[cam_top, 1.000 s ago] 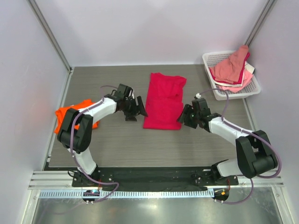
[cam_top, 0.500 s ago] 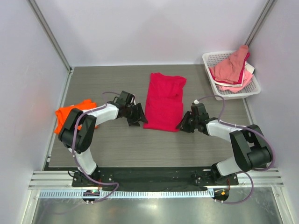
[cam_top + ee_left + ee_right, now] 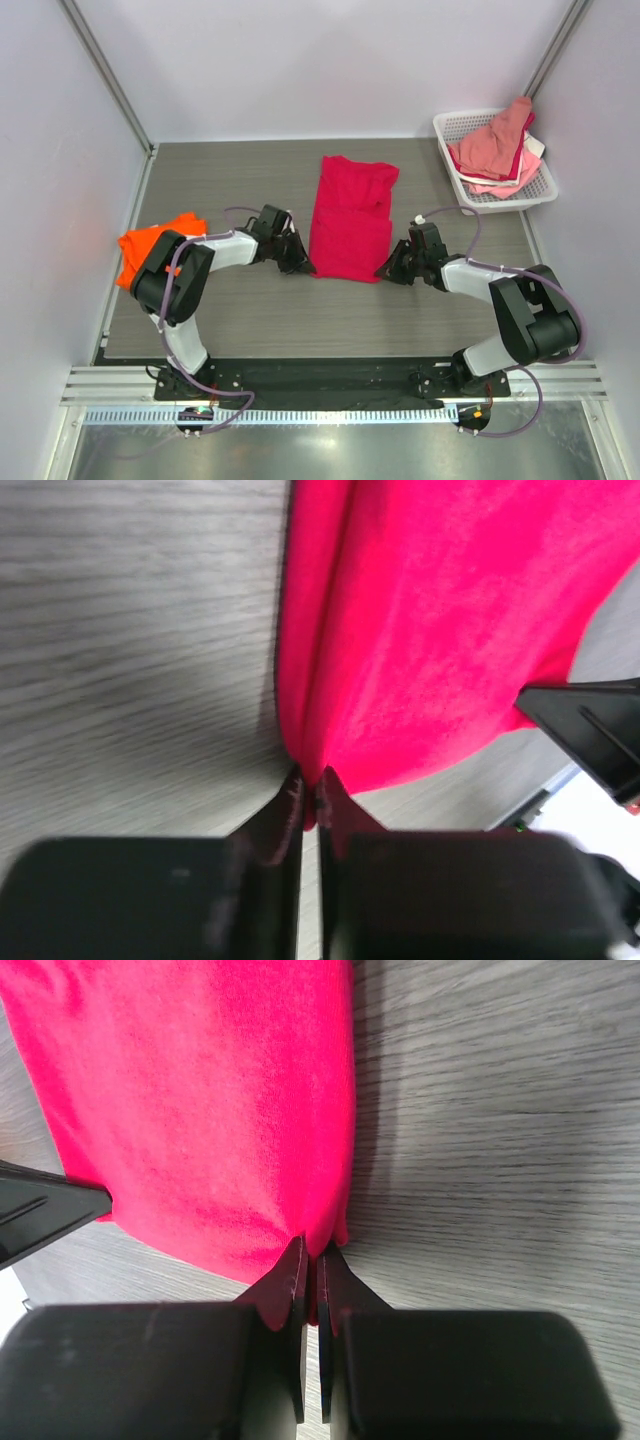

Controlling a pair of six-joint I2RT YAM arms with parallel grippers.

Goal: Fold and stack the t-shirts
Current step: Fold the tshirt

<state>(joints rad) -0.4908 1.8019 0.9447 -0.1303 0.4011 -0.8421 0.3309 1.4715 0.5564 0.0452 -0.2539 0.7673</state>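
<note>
The crimson-red t-shirt (image 3: 350, 215) lies on the table as a long folded strip in the middle. My left gripper (image 3: 303, 268) is shut on its near left corner, and the left wrist view shows red cloth (image 3: 420, 630) pinched between the closed tips of the left gripper (image 3: 311, 780). My right gripper (image 3: 384, 272) is shut on the near right corner, and its wrist view shows the red t-shirt (image 3: 200, 1100) bunched between the tips of the right gripper (image 3: 310, 1252). The orange t-shirt (image 3: 148, 248) lies folded at the left edge.
A white lattice basket (image 3: 545, 180) with pink and salmon clothes (image 3: 495, 148) stands at the back right. Both arms lie low over the grey wood-grain table (image 3: 250, 310). White walls enclose the table on three sides.
Both grippers came in to the red t-shirt's near corners and closed on them. The shirt's near edge has drawn in slightly.
</note>
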